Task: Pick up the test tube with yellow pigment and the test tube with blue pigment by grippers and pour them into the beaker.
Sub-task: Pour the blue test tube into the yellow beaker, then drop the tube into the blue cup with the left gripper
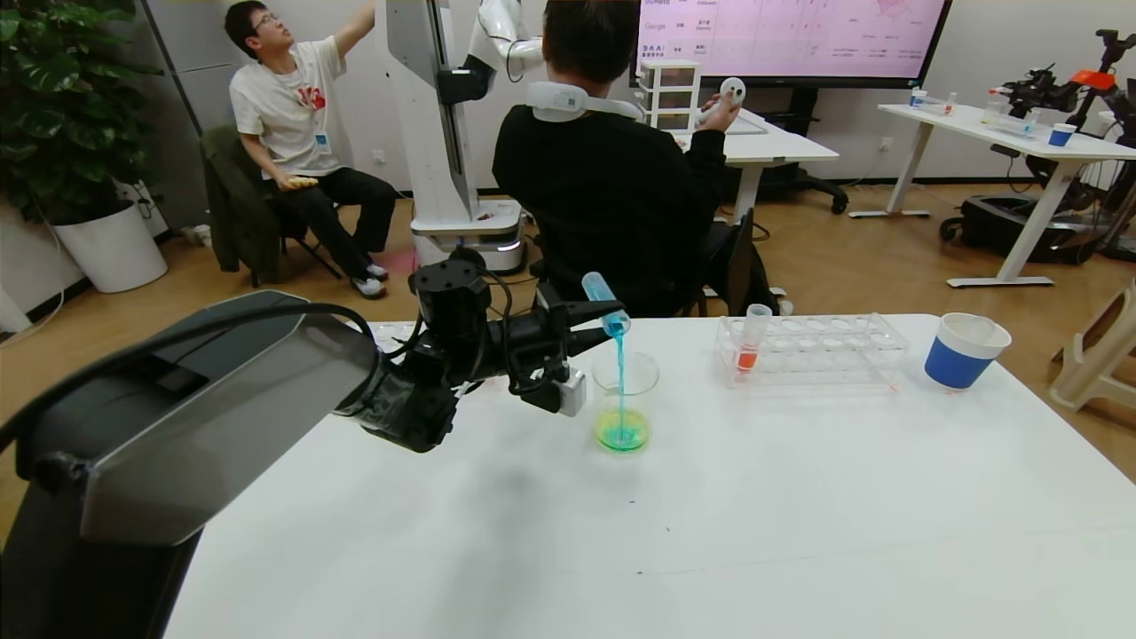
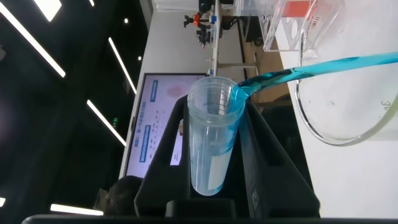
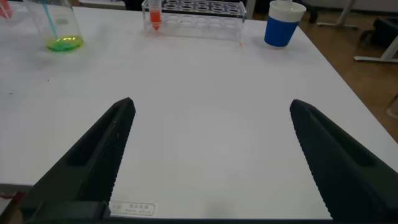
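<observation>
Wooden floor (image 1: 887,257) beyond white table (image 1: 710,532). Behind that table: large lit wall screen (image 1: 790,35), second white desk (image 1: 763,146) beneath, another desk (image 1: 1003,133) right of it. Potted plant (image 1: 62,98) far left of screen, against pale wall (image 1: 994,44).

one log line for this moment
left gripper: pouring blue tube into beaker | right gripper: open, idle over table

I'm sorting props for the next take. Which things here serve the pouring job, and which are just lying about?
In use:
- left hand, gripping the blue tube
- blue tube, pouring
- beaker

Lying about:
- tube rack
- orange-red tube
- paper cup
- right hand, open, idle over the table
</observation>
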Robot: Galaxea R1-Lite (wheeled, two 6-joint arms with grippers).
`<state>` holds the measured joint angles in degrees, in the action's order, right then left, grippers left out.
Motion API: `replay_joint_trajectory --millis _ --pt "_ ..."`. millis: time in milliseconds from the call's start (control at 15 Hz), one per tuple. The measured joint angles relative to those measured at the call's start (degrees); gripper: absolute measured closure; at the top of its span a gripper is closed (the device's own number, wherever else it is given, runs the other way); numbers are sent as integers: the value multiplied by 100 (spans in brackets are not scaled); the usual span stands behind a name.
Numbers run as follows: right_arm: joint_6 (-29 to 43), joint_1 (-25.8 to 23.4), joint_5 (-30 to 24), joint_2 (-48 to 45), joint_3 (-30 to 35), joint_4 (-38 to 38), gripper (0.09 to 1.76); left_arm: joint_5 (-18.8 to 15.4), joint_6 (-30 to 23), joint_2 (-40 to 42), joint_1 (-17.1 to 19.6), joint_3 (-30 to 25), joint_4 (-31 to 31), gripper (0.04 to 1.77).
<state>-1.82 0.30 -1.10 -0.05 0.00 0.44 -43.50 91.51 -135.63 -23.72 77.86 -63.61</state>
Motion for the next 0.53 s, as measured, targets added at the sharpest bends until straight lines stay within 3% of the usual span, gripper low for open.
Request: replay_joint_trajectory --millis 533 --pt "2 0 -2 0 0 0 11 -24 837 -12 9 6 0 131"
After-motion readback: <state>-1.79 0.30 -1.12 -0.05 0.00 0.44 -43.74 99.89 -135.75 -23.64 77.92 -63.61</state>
